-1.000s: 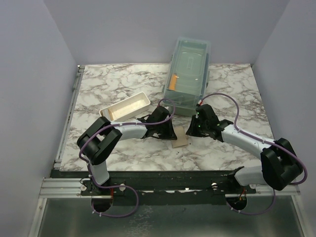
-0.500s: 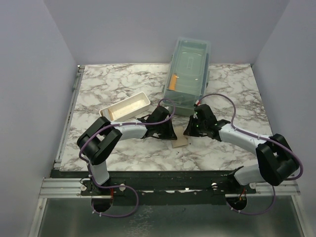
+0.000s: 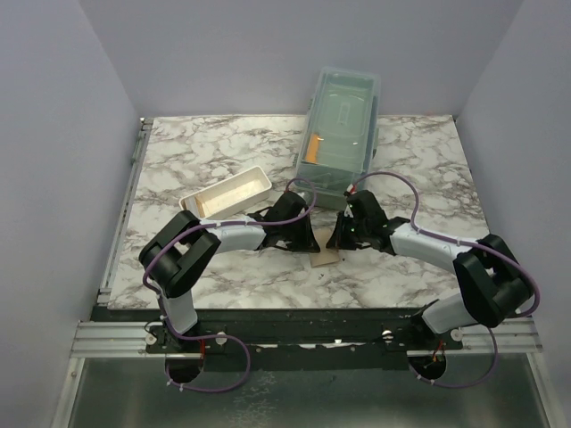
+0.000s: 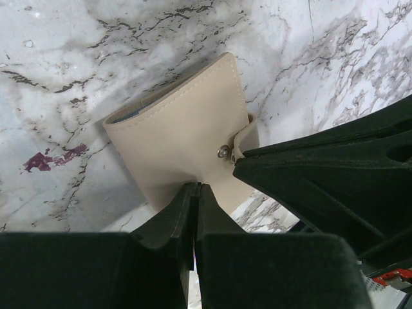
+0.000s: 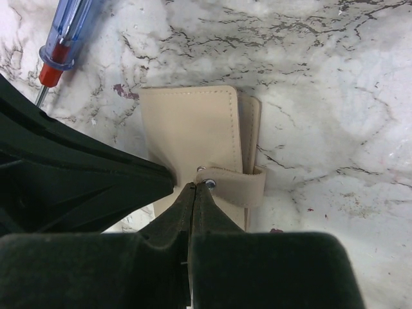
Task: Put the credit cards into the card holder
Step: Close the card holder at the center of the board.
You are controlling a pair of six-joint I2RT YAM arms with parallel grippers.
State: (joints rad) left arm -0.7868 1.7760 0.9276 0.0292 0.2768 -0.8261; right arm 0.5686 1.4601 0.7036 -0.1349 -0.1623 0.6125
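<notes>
Left to right:
- white rectangular plastic tray (image 3: 227,193): behind and outboard of the left pincer, well apart. Same spot as a second ago.
- left pincer (image 4: 195,188): jaws closed flat together, tips on the near edge of the small tan folded leather card holder (image 4: 180,141). Arm pose unchanged.
- card holder (image 3: 326,258): flat on the grey-veined marble table (image 3: 196,152), folded shut, snap strap wrapped over one edge. It sits directly between the two pincers and hasn't shifted.
- right pincer (image 5: 193,188): jaws fully closed; they were slightly apart a second ago. Tips are at the strap, right by the metal snap; can't tell if the strap is pinched. Arm has swung inward toward the left pincer since then.
- screwdriver with clear blue and red handle (image 5: 67,35): ahead-left of the right pincer's tips, beyond the card holder.
- large translucent lidded plastic box (image 3: 341,125): straight ahead of both pincers, apart.
</notes>
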